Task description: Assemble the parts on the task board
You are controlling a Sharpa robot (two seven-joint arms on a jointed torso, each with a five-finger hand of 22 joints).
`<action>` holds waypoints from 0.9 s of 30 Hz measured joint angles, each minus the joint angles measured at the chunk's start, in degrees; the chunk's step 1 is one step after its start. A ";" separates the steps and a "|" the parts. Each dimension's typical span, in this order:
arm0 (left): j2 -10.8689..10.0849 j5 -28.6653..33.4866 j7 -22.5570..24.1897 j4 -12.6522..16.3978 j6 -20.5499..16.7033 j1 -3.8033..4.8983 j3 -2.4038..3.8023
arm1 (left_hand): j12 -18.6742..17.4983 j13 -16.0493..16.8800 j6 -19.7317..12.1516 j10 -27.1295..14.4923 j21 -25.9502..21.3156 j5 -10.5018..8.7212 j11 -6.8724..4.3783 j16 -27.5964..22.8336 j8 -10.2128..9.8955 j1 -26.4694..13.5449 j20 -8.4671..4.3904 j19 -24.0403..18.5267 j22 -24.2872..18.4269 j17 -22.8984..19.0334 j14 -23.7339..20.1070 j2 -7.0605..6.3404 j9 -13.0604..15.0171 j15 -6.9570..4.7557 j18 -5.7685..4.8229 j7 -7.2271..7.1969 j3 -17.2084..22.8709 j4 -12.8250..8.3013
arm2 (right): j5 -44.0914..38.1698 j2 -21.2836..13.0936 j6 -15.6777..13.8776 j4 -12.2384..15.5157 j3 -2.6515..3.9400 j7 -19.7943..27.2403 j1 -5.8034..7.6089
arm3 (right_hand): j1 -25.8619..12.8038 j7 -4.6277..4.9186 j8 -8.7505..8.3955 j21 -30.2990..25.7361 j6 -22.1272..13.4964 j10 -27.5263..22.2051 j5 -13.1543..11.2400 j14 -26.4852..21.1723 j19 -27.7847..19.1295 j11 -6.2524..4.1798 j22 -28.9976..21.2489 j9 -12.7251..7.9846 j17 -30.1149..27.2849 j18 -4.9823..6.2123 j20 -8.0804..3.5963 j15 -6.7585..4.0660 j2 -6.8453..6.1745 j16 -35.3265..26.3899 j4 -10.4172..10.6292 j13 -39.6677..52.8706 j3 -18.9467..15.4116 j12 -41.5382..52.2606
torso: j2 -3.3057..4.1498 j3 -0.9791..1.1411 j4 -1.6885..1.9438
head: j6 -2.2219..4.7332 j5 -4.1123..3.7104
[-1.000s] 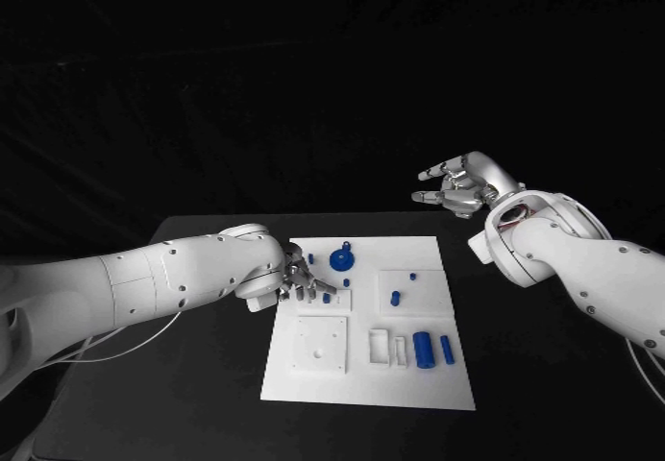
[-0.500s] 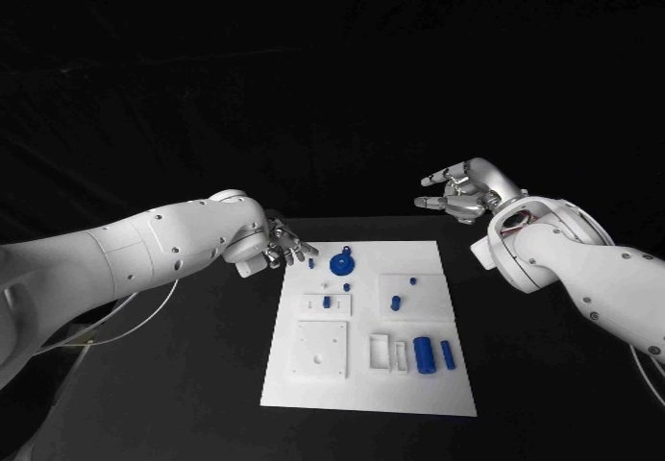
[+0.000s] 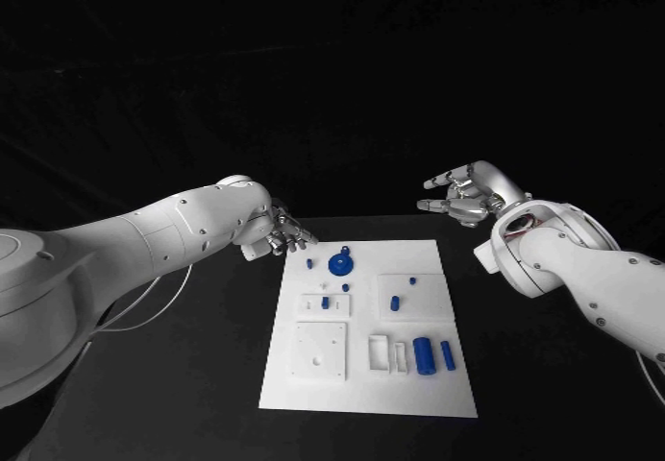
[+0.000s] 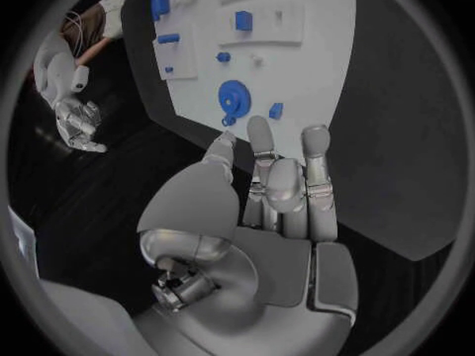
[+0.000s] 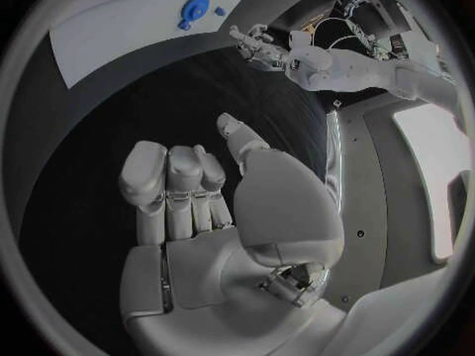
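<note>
Pulling back from the task board, left hand empty

Withdrawing from the small oblong block point(image 3: 325, 303) it reached a second ago, the left hand point(image 3: 283, 235) now hovers off the task board point(image 3: 372, 389) corner, fingers loosely spread, holding nothing. A blue peg stands in that block, well below the hand; the blue disc point(image 3: 341, 265) lies just beside its fingertips. The right hand point(image 3: 461, 195) hangs open beyond the desk point(image 3: 181, 384) edge. That insertion looks finished.
</note>
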 measured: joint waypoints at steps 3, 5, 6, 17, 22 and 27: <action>0.90 -0.88 0.60 -1.90 0.82 -0.32 -0.03 | 0.00 0.07 -0.82 0.00 0.00 0.00 0.00 0.00 1.50 0.00 0.00 0.00 0.00 -0.08 0.00 0.00 1.52 0.00 0.00 -0.12 -0.20 0.20 | 0.02 0.00 0.00 0.05 0.01 0.00 0.00 | 0.00 0.00 0.00 0.00 0.00 0.00 0.00 0.00 0.00 0.00 0.00 0.00 0.00 -0.01 0.00 0.00 0.00 0.00 0.00 0.00 0.00 0.00 | 0.18 0.12 -0.27 | 0.14 0.25; 1.34 -1.38 0.92 -2.89 1.17 -0.56 -0.04 | 0.00 0.22 -1.43 0.00 0.00 0.00 0.00 0.00 2.92 -0.04 0.00 0.00 0.00 -0.08 0.00 -0.04 3.68 0.00 0.00 -0.21 -0.36 0.36 | 0.02 0.01 0.00 0.08 0.01 0.00 0.00 | 0.00 0.00 0.00 0.00 0.00 0.00 0.00 0.00 0.00 0.00 0.00 0.00 0.00 0.00 0.00 0.00 0.00 0.00 0.00 0.00 0.00 0.00 | 0.29 0.18 -0.38 | 0.26 0.35; 1.56 -1.64 1.08 -3.45 1.32 -0.69 -0.05 | 0.00 0.31 -1.94 0.00 0.00 0.00 0.00 0.00 3.99 -0.25 0.00 0.00 0.00 -0.08 0.00 -0.25 5.54 0.00 0.00 -0.30 -0.26 0.61 | 0.03 0.02 0.00 0.09 0.01 0.00 0.00 | 0.00 0.00 0.00 0.00 0.00 0.00 0.00 0.00 0.00 0.00 0.00 0.00 0.00 0.00 0.00 0.00 0.00 0.00 0.00 0.00 0.00 0.00 | 0.36 0.22 -0.46 | 0.32 0.42; 3.27 -4.24 2.61 -7.62 1.81 -1.68 -0.09 | 0.00 0.84 -3.04 0.00 0.00 0.00 0.00 0.00 6.84 -0.68 0.00 0.00 -0.01 -0.08 0.00 -2.69 15.22 0.00 0.00 -1.03 1.40 3.26 | 0.06 0.04 -0.02 0.36 0.14 0.00 0.00 | 0.00 0.00 0.00 0.00 0.00 0.00 0.00 0.00 0.00 0.00 0.00 0.00 0.00 0.00 0.00 0.00 0.00 0.00 0.00 0.00 0.00 0.00 | 0.92 0.47 -1.10 | 0.79 0.88; 3.58 -5.15 2.98 -8.49 1.87 -1.74 -0.09 | 0.00 0.90 -3.04 0.00 0.00 -0.22 0.00 0.00 6.84 -0.91 0.00 0.00 -0.01 -0.07 0.00 -3.02 15.94 0.00 0.00 -1.03 1.93 3.93 | 0.07 0.01 -0.04 0.36 0.18 -0.01 0.00 | 0.00 0.00 0.00 0.00 0.01 0.00 0.00 0.00 0.00 0.00 0.00 0.00 0.00 0.00 0.00 0.00 0.00 0.00 0.00 0.00 0.00 0.00 | 1.04 0.49 -1.19 | 0.85 0.91; 3.93 -5.84 3.24 -8.96 2.37 -1.91 -0.10 | 0.00 0.89 -3.04 0.00 0.00 -0.82 0.00 0.00 6.25 -1.00 0.00 0.00 -0.02 -0.07 0.00 -4.03 15.98 0.00 0.00 -1.03 2.37 4.85 | 0.08 0.01 -0.04 0.37 0.22 -0.02 0.00 | 0.00 0.00 0.00 0.00 0.01 0.00 0.00 0.00 0.00 0.00 -0.01 0.00 0.00 0.00 0.00 0.00 0.00 0.00 0.00 0.00 0.00 0.00 | 1.05 0.51 -1.19 | 0.86 0.77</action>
